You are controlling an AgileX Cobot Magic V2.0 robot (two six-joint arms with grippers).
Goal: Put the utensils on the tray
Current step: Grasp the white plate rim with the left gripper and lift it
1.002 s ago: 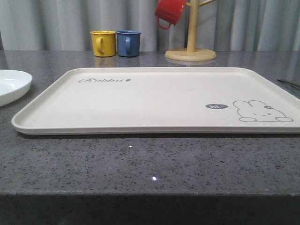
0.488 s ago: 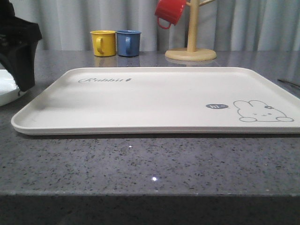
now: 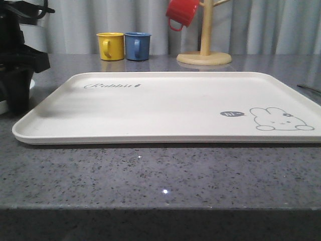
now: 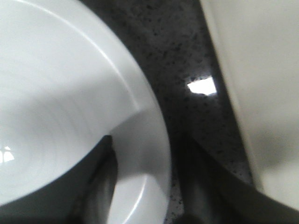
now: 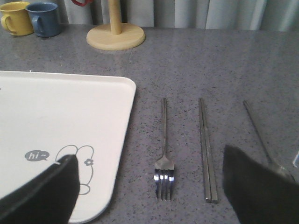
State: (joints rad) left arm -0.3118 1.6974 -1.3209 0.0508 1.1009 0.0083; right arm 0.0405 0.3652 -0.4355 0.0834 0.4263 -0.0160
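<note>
1. silver fork point(image 5: 164, 161), chopsticks point(image 5: 207, 149) and spoon point(image 5: 264, 140) lie side by side on the grey speckled tabletop point(image 3: 160, 175), just beside the tray's short edge and off it; the fork is nearest the tray, the chopsticks in the middle, and the spoon's bowl is partly hidden behind a dark finger.
2. cream tray point(image 3: 165, 108) sits flat in the middle of the tabletop with nothing on it, showing the "rabbit" script near one far corner and the grey rabbit drawing with its "hi" bubble near the opposite near corner.
3. right claw point(image 5: 149, 196) hangs above the utensils with its two dark fingers spread wide apart, one over the tray's rabbit corner and one over the spoon, gripping nothing.
4. left claw point(image 3: 17, 90) is low at the tray's other short end, over the rim of a white plate point(image 4: 60, 102); the wrist picture is blurred, and i cannot tell whether it is released or clenched.
5. yellow mug point(image 3: 111, 46) and blue mug point(image 3: 137, 46) stand touching at the back, beside a wooden mug stand point(image 3: 204, 50) carrying a red mug point(image 3: 181, 12).
</note>
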